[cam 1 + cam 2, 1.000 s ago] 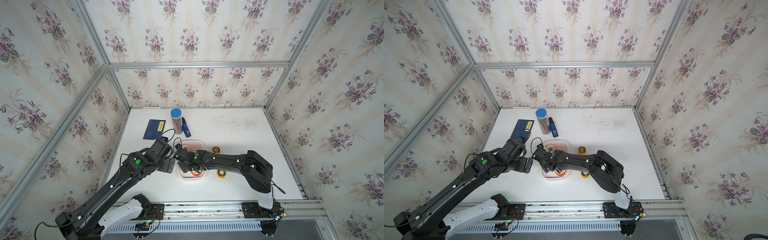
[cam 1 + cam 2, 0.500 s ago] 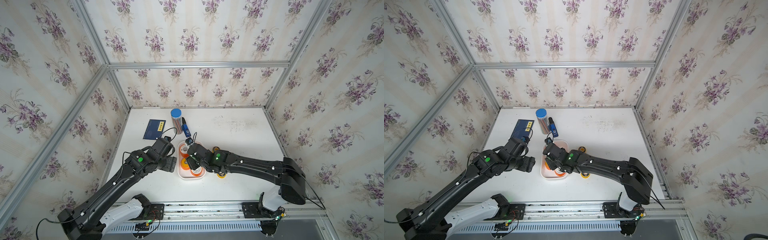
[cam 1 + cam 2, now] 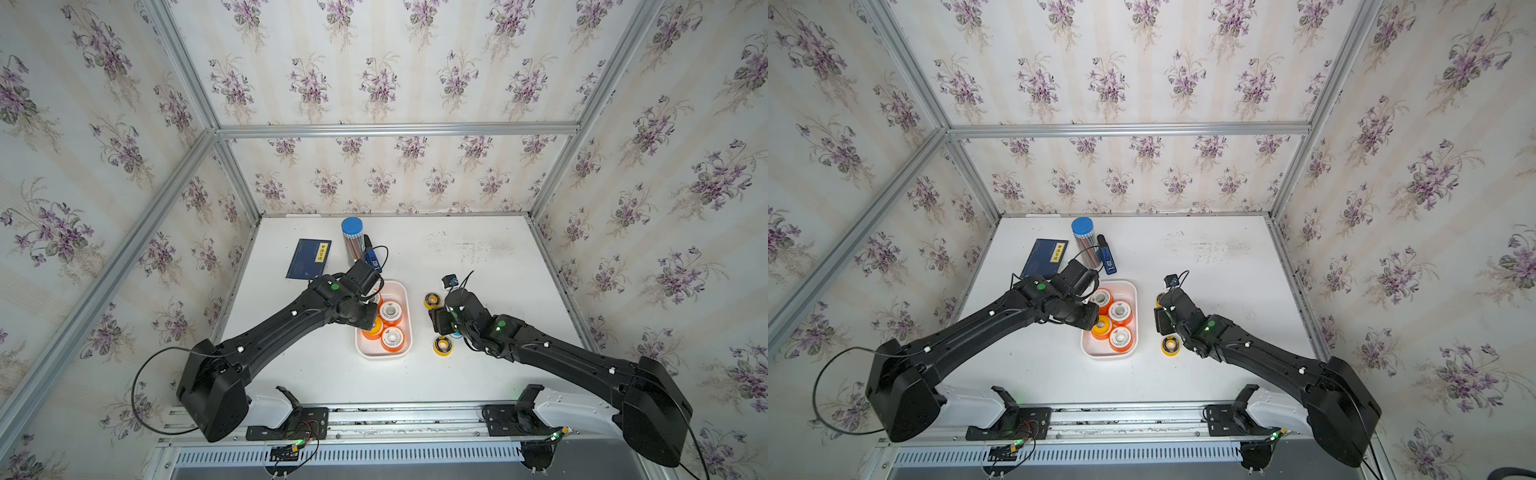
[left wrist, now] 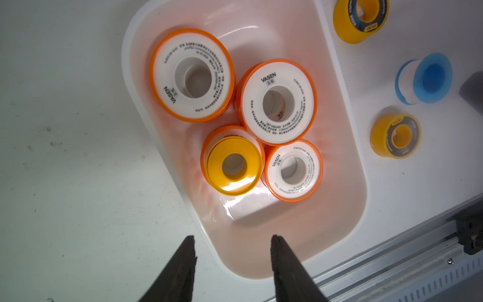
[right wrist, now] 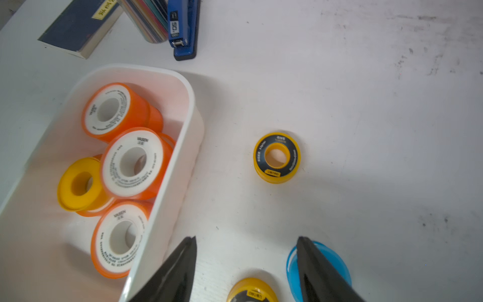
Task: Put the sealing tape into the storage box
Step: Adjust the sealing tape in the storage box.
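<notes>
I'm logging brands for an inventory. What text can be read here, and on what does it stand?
"VASEN": white faces of the orange tape spools in the storage box.
Fine print ringing those faces: too small to read.
Yellow tape spools on the table: label lettering blurred.
Dark blue booklet, yellow label: illegible.
Blue stapler sticker: illegible.

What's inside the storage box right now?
The storage box holds orange-rimmed tape spools, some stacked on others, and a yellow spool sitting on another orange spool. The yellow one covers most of it; anything else beneath the spools is hidden.
</notes>
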Motion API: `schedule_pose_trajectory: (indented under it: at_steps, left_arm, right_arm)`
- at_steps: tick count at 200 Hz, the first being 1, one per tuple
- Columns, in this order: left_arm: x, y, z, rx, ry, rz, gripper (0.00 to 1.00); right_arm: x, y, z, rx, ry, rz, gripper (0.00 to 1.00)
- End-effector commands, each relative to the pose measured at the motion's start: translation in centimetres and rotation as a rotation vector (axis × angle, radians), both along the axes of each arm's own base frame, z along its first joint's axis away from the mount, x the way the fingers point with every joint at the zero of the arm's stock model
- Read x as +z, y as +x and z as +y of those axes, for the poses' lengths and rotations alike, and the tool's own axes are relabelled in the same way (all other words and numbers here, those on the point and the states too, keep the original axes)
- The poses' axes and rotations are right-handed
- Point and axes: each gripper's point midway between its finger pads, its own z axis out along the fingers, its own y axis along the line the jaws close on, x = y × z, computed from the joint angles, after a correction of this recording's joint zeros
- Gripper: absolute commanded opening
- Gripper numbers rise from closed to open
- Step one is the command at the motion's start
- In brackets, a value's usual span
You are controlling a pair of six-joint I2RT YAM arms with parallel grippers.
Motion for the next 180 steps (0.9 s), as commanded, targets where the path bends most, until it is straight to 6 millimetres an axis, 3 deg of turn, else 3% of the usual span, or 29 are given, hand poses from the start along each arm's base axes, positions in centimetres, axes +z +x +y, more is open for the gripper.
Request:
schedule_pose_trajectory:
  at_steps: [1, 23, 74, 180]
  left_arm:
    - [-1.0, 0.6, -1.2, -0.013, -0.01, 0.012, 0.45]
    - [-2.3, 0.7, -1.5, -0.014, 0.011, 0.039, 0.42]
    - [-4.3, 0.8, -1.9, -0.022, 0.047, 0.07, 0.41]
    - [-6.0, 1.4, -1.4, -0.013, 0.108, 0.081, 0.35]
  right_arm:
    - [-0.5, 0.3, 0.0, -0.03, 0.062, -0.007, 0.65]
    - [-2.0, 0.1, -0.5, -0.051, 0.064, 0.025, 0.65]
    - [-2.5, 0.3, -1.1, -0.079, 0.07, 0.031, 0.64]
    - [-3.2, 0.5, -1.1, -0.078, 0.074, 0.062, 0.64]
